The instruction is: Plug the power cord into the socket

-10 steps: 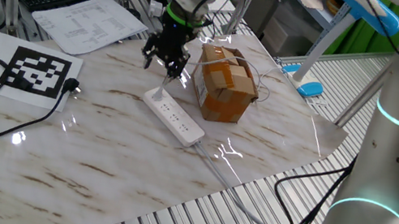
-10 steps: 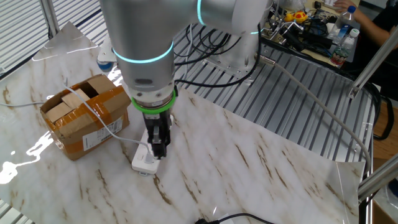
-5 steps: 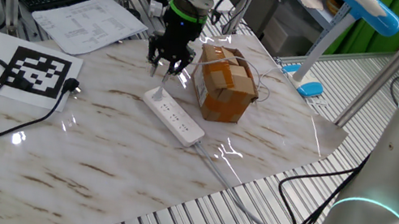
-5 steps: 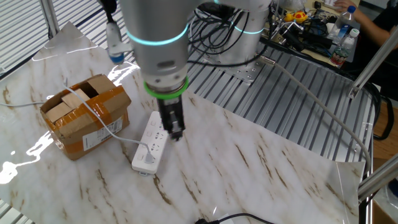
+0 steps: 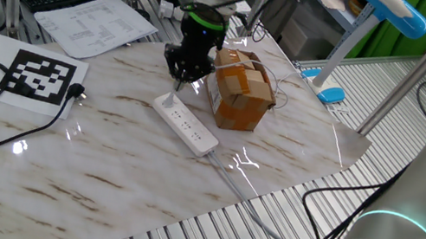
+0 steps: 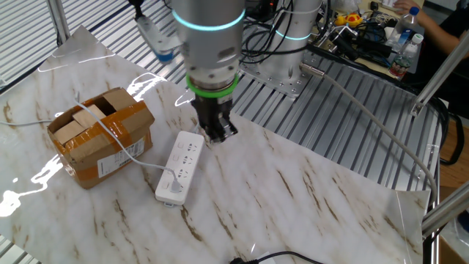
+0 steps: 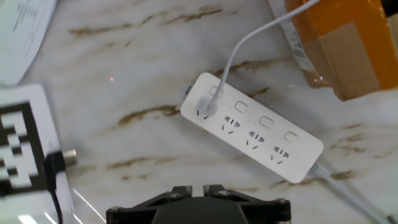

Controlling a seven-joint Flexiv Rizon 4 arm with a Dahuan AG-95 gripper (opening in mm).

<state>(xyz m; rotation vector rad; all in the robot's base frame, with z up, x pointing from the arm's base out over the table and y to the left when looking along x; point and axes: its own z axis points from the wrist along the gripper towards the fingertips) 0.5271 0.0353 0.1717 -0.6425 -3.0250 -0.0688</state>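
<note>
Hand (image 5: pixel 183 76) pressed together, pinching nothing, pointing straight down, hanging above the counter (image 5: pixel 98 170) just beside the near end of the socket (image 5: pixel 185 125). Not touching the strip in the other fixed view either: hand (image 6: pixel 218 136) off its upper end, clear gap under the tips. In the hand view only the black finger bases (image 7: pixel 198 190) at the bottom edge, closed up.

Socket (image 7: pixel 252 127) lying flat on the counter, slanted, right beside the cardboard box (image 7: pixel 339 43). White plug (image 7: pixel 205 107) sitting in the end outlet, white power cord (image 7: pixel 249 37) arcing from it up toward the box. Remaining outlets bare. Strip's own cable (image 7: pixel 339 180) leaving the opposite end.

Black cable with plug (image 5: pixel 77 94) loose on the counter next to the marker sheet (image 5: pixel 40 76), well apart from the strip, untouched.

Step, as a judgement: insertion looks done, plug appears level with the strip face, though too small to confirm fully seated. So likely the clearing-away stage, hand free of the cord.

Next move, likely: straight up and off, keeping clear of the white cord loop over the box so nothing gets snagged and yanked out. If plug not fully home, a closed-hand press straight down on top of it, centred, strip held from sliding on the slick marble surface.
</note>
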